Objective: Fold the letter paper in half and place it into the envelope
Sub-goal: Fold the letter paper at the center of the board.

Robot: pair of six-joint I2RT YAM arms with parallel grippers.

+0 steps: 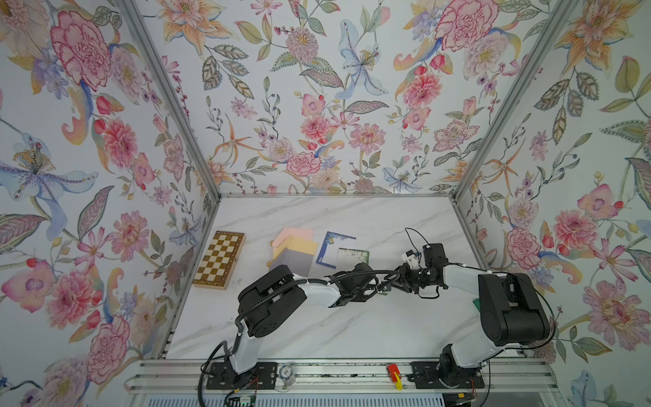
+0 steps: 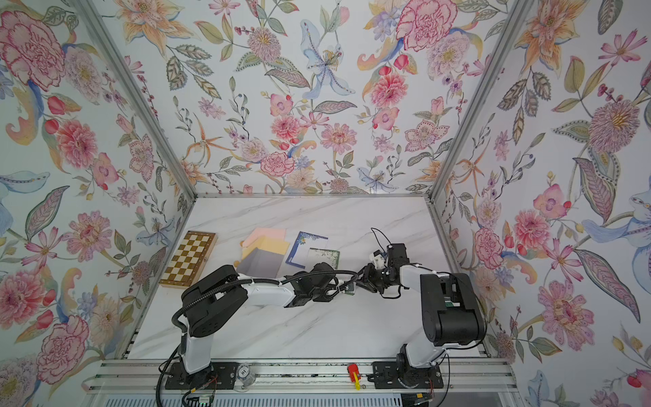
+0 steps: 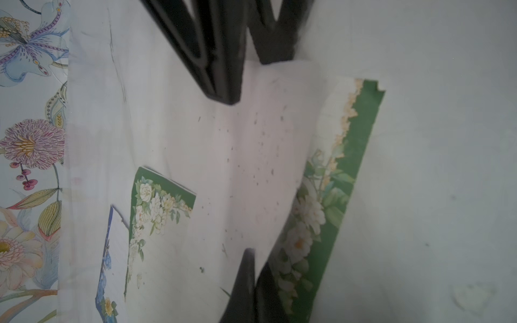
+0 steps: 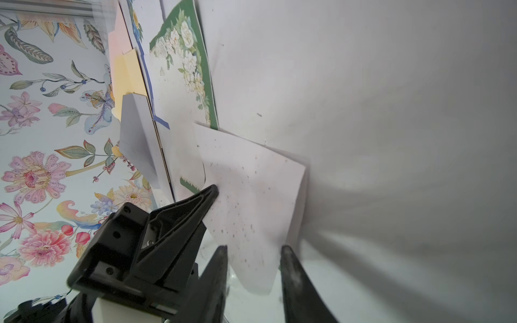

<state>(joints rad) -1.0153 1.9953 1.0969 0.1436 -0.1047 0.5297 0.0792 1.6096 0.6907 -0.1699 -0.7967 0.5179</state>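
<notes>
Right pincer [image 4: 253, 253] apart astride letter paper [image 4: 251, 190]; left pincer [image 4: 214, 191] clamped on it (arms [image 1: 317, 289] largely hide it overhead); envelopes [image 1: 292, 262], chessboard [image 1: 220, 259] near.

A white, dark-speckled sheet of letter paper [image 4: 251, 190], doubled over with a second layer showing along one edge, stands off the pale grey tabletop [image 4: 391, 112]. The black left fingers [image 4: 195, 207], pressed together, pinch its side edge. The right fingers [image 4: 291, 268] stand apart with the sheet's near edge between them. Beyond lie a green-bordered sheet with white flowers [image 4: 179, 70], a blue-bordered sheet [image 4: 161, 122], and a grey envelope [image 4: 134, 134], a yellow envelope [image 4: 126, 75] and a pink envelope [image 4: 117, 39].
</notes>
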